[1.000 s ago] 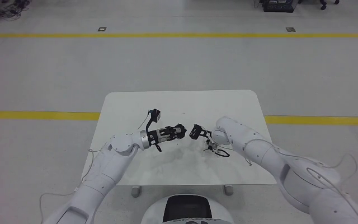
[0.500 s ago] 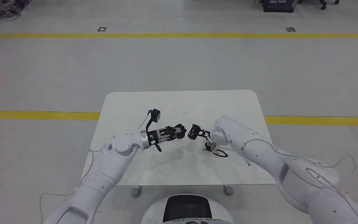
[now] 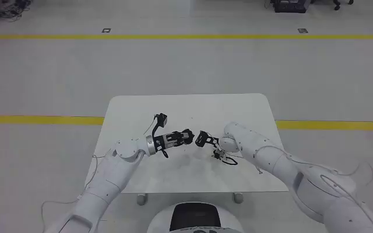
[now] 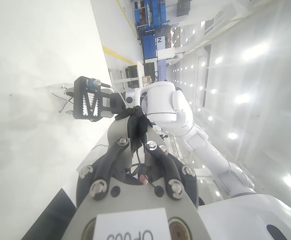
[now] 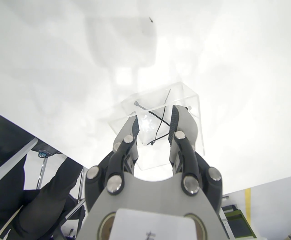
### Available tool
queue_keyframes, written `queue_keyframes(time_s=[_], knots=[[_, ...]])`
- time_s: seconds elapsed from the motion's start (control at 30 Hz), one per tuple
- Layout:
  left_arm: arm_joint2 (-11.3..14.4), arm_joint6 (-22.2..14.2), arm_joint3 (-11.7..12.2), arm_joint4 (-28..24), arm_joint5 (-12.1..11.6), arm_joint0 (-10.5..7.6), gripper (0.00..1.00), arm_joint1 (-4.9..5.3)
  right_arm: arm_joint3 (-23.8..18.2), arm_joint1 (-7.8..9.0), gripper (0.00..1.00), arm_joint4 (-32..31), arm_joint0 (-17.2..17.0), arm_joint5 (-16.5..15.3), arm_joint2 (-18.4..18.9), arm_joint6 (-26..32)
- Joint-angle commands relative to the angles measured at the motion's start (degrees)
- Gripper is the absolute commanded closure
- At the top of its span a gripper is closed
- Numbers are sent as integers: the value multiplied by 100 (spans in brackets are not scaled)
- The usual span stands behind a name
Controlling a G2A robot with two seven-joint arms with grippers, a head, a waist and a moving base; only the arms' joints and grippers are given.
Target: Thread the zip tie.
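A clear plastic box [image 5: 197,136] stands on the white table [image 3: 233,110] and holds thin black zip ties [image 5: 159,127]. My right gripper [image 5: 154,113] is open, with one finger at each side of the box's near rim and the ties lying between them. The left wrist view shows that gripper [image 4: 68,101] at the box [image 4: 58,87] too. My left gripper [image 4: 129,120] hangs well above the table, pointing sideways, with its fingers close together on a limp black strip [image 4: 137,129]. From above, the left gripper [image 3: 187,136] and right gripper [image 3: 200,139] nearly meet at the table's middle.
The table's front edge [image 5: 45,145] runs close behind my right wrist. A small dark speck [image 5: 151,20] lies on the bare tabletop beyond the box. Both arms cross the near half of the table; its far half is open surface.
My right gripper has crept a little toward the left gripper, narrowing the gap between them. The left arm has stayed in place.
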Motion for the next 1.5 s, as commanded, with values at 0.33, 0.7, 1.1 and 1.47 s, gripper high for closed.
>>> queue_keyframes(time_s=[0.33,0.7,1.1,1.47], knots=[[0,0,0,0,0,0,100,0,-47,8,76,135,-21,0,0,10],[0,0,0,0,0,0,100,0,113,-53,82,160,-2,0,0,84],[0,0,0,0,0,0,100,0,265,-122,84,194,61,0,0,216],[0,0,0,0,0,0,100,0,402,-208,84,243,74,0,0,422]])
